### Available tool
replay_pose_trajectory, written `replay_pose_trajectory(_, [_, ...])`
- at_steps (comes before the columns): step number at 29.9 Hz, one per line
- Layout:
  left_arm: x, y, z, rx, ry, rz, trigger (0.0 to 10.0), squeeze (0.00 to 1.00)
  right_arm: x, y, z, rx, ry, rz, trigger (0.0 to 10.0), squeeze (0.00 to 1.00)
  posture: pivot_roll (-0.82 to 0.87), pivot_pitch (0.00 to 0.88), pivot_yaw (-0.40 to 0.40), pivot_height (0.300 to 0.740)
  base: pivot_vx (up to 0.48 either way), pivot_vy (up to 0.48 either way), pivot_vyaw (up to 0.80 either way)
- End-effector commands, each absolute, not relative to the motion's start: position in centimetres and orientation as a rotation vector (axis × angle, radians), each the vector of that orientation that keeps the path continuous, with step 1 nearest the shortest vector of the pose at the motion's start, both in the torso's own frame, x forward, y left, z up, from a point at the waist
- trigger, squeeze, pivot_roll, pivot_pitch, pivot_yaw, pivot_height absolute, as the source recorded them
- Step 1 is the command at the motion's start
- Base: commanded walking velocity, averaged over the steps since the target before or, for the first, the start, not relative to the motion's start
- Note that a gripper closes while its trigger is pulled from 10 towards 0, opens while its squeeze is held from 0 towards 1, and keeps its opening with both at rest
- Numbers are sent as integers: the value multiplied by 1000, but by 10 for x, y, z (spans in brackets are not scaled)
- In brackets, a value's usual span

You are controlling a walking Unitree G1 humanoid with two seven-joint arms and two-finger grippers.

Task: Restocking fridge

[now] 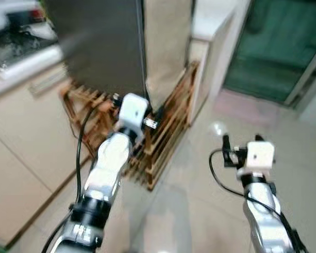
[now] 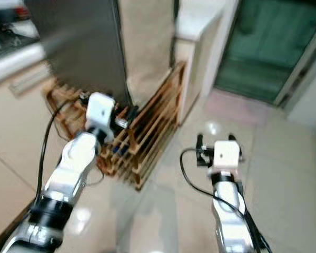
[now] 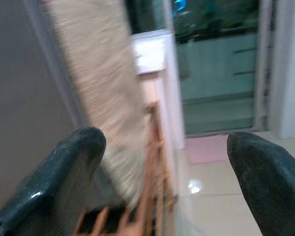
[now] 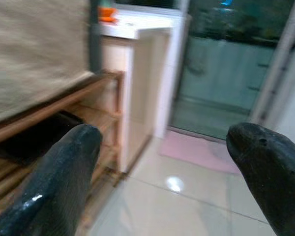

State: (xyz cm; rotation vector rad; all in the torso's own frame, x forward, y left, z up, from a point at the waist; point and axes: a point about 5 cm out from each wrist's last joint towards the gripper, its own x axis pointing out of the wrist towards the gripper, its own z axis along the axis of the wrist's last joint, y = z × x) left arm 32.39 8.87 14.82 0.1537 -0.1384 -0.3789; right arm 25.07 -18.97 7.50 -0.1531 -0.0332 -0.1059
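The tall dark grey fridge [image 1: 102, 47] stands on a slatted wooden rack [image 1: 163, 137] on the pale glossy tiled floor [image 1: 200, 200], beside the cream kitchen desk [image 1: 21, 68] at the left. The left claw [image 3: 162, 182] hovers before the fridge's lower corner, fingers [image 3: 59, 182] spread and empty. The right claw [image 4: 162, 182] hangs over the floor, equally spread. A green glass door [image 1: 274, 47] stands at the right.

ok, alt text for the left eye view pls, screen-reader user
Blurred head-camera view of a dark grey fridge on a wooden slatted rack, seen over both silver arms. The left tool reaches toward the fridge's lower corner; the right tool is raised over glossy floor tiles. A pale counter stands left, a green glass door right.
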Motion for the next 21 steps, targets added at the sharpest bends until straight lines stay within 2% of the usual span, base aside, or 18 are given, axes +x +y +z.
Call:
replay_pose_trajectory(1, [324,80,154,150,-155,-404,10000,0,250,-198,77,-168,-36,-134,10000,0,8,0,12,740,480,0,0])
replay_pose_trajectory(17, [326,82,155,115,-152,-371,10000,0,249,-200,75,-175,-27,-131,10000,0,8,0,7,740,480,0,0])
replay_pose_trajectory(21, [331,89,155,38,-111,-310,10000,0,249,-201,74,-177,-22,-129,10000,0,10,0,4,740,169,0,0])
